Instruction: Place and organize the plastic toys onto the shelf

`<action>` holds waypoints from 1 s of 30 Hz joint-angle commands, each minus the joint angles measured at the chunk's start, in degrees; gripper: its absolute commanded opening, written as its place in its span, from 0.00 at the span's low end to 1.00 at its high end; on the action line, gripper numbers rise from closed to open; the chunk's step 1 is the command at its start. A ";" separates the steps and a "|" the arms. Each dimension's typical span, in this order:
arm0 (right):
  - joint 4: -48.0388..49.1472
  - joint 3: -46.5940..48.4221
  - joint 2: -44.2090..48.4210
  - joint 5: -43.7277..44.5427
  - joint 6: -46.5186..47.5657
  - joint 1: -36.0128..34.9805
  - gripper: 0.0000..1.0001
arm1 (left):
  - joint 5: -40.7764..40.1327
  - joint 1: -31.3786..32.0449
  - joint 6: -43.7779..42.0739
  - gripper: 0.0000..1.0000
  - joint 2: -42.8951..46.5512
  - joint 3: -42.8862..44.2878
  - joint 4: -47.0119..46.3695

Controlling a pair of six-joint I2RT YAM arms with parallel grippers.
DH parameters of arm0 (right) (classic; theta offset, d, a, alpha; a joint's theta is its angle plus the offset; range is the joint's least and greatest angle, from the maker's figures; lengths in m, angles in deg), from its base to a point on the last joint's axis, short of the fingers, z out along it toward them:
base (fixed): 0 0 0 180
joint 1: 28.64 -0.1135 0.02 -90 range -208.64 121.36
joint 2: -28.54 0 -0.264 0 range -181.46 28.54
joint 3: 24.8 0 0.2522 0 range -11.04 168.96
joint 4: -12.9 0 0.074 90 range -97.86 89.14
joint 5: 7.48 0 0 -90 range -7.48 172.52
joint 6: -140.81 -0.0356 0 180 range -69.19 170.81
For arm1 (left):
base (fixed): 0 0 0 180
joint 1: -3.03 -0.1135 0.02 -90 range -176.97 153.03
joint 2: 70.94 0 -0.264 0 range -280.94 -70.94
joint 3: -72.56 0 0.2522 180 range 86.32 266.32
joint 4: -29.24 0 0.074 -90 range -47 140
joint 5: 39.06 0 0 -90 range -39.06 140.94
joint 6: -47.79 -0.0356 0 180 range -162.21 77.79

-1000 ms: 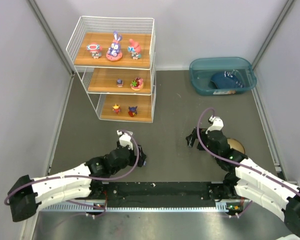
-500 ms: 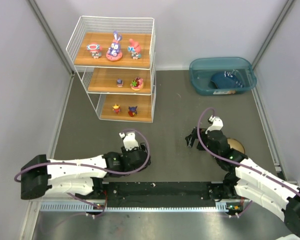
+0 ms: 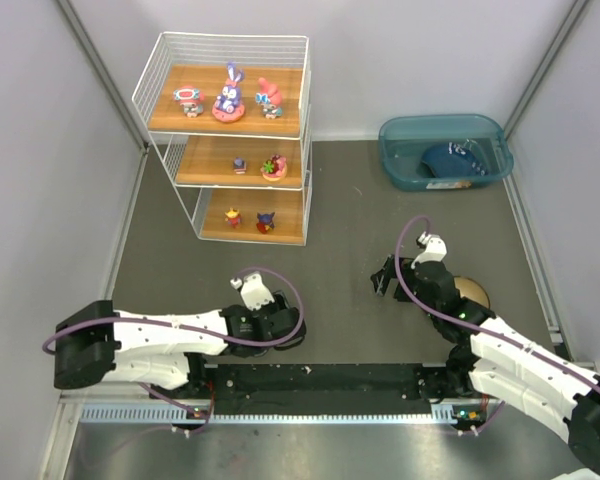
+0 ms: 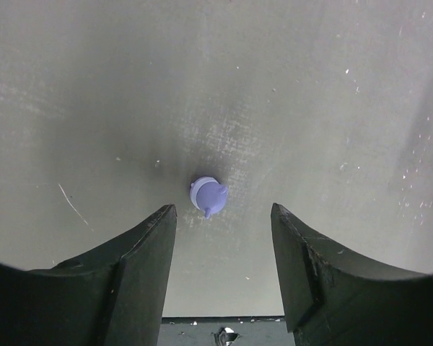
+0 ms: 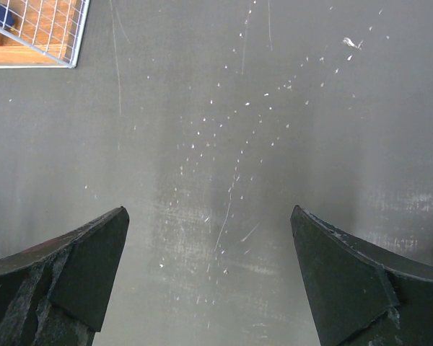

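Left gripper (image 4: 221, 210) has swung back from the shelf (image 3: 205, 160), jaws spread and empty, purple bit (image 4: 208, 196) now centred just ahead of its tips, so it looks lined up for pick.

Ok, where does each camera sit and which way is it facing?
Top external: fixed above and behind the arm bases, looking down over the table at the shelf far left and teal bin far right; left tool and right tool show.
Left wrist: on the left arm, facing down at a purple toy on the table; its open fingers frame it.
Right wrist: on the right arm, facing down at the table; open fingers below, shelf corner top left.
Shared: the shelf shows in top external and right wrist.
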State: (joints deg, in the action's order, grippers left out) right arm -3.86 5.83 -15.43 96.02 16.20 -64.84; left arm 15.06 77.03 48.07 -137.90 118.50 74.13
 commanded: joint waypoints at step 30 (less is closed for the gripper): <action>1.77 0.10 -1.21 1.71 -0.28 0.61 0.96 | -1.56 0.45 11.85 0.55 -6.43 -0.28 -4.50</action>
State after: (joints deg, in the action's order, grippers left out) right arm -3.82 5.83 -16.35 96.43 16.14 -64.84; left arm 14.47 77.31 57.64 -143.39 119.11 71.44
